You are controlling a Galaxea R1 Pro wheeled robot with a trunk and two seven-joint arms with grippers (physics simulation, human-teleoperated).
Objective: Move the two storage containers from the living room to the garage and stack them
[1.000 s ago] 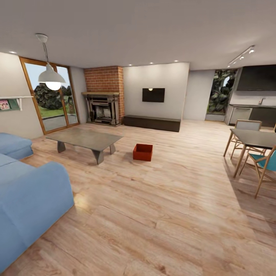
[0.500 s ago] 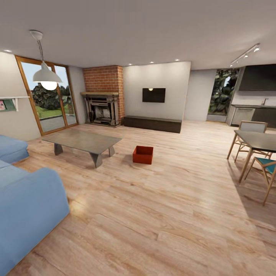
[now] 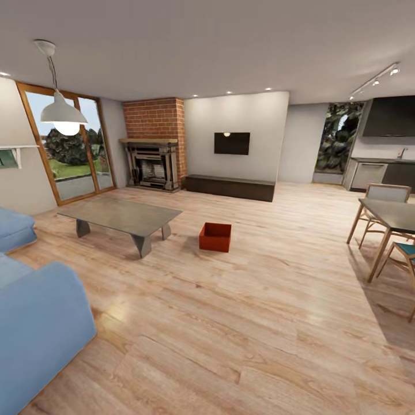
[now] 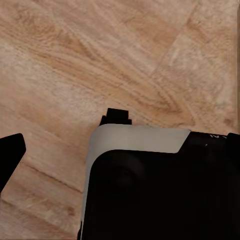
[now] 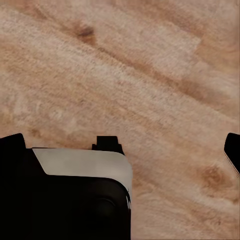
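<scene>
Living room seen from the head camera, one red-orange box on the plank floor.

A lidless red-orange storage container (image 3: pixel 215 237) sits on the light wood-plank floor (image 3: pixel 242 323), just beside the near right corner of a low grey table (image 3: pixel 120 215) and apart from it. Behind them stand a brick fireplace (image 3: pixel 153 144), a long dark-brown low cabinet (image 3: pixel 230 187) against the far wall, and a dark screen (image 3: pixel 231 143) mounted above it. A blue sofa (image 3: pixel 34 323) fills the near left; a white pendant lamp (image 3: pixel 62 112) hangs before a glazed wood-framed door (image 3: pixel 63 147). At right, a dining table (image 3: pixel 392 213) with wooden chairs (image 3: pixel 383 199), one with a teal seat (image 3: pixel 406 249).
</scene>
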